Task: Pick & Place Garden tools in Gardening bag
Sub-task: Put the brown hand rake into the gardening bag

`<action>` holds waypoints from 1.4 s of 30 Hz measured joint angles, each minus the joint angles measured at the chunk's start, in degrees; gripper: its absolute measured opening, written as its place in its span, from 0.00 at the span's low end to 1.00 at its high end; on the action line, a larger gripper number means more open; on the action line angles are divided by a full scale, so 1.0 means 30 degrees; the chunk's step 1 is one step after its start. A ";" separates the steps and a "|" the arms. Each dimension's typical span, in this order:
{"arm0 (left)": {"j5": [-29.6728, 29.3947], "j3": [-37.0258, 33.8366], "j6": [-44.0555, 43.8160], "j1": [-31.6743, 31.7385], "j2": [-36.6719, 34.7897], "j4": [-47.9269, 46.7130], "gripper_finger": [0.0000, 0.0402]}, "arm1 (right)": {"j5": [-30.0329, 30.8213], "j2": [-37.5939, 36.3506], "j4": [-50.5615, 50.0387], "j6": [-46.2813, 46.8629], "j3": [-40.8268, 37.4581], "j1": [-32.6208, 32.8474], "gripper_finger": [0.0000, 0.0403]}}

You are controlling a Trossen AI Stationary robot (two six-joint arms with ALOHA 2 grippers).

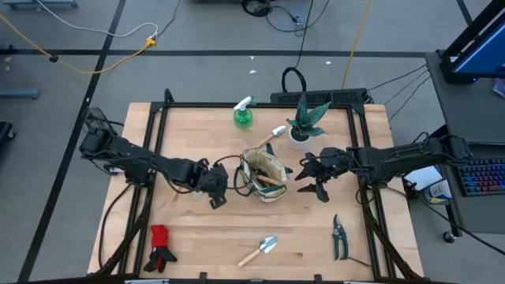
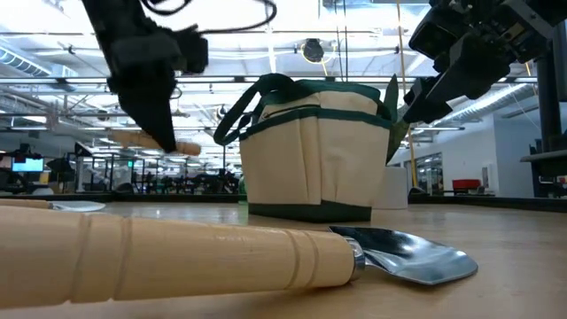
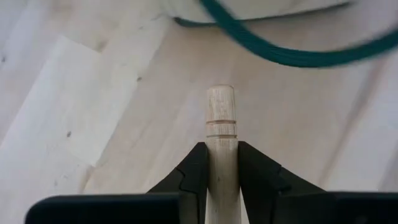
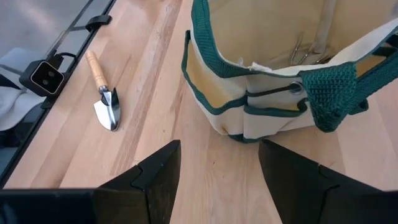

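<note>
Wooden tool handle [image 3: 221, 134] clenched in left jaws; right jaws gape empty beside bag [image 4: 261, 81].

The high view looked straight down on the whole table [image 1: 197, 244]; the low view sat at tabletop level, close behind a trowel [image 2: 221, 257]. Both shared the gardening bag [image 1: 264, 175] mid-frame.

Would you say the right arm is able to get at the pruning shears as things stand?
Probably yes. The right gripper is open and empty beside the bag, and the shears lie alone on bare table on that arm's side, nearer the front edge, with nothing between them.
</note>
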 joint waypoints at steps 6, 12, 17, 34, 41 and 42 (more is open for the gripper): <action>0.0028 0.1417 0.1284 -0.1213 0.0000 -0.0875 0.18 | 0.0002 0.0000 0.0000 0.0000 0.0000 0.0000 0.52; -0.0045 0.2396 0.2830 -0.1906 0.0000 -0.0880 0.17 | 0.0000 0.0000 0.0000 0.0000 -0.0007 0.0000 0.52; -0.0359 0.3103 0.5448 -0.2151 0.0000 -0.0875 0.18 | 0.0000 0.0000 0.0000 0.0000 -0.0007 0.0000 0.52; -0.0557 0.4540 1.7161 -0.0037 0.0000 0.1276 0.18 | 0.0000 0.0000 0.0000 0.0000 -0.0015 0.0000 0.52; 0.0054 0.4540 2.0765 0.0972 0.0000 0.2190 0.19 | 0.0000 0.0000 0.0000 0.0000 -0.0015 -0.0004 0.52; 0.0163 0.4540 2.1525 0.1108 0.0000 0.2505 0.19 | 0.0000 0.0000 0.0000 0.0000 -0.0015 0.0000 0.52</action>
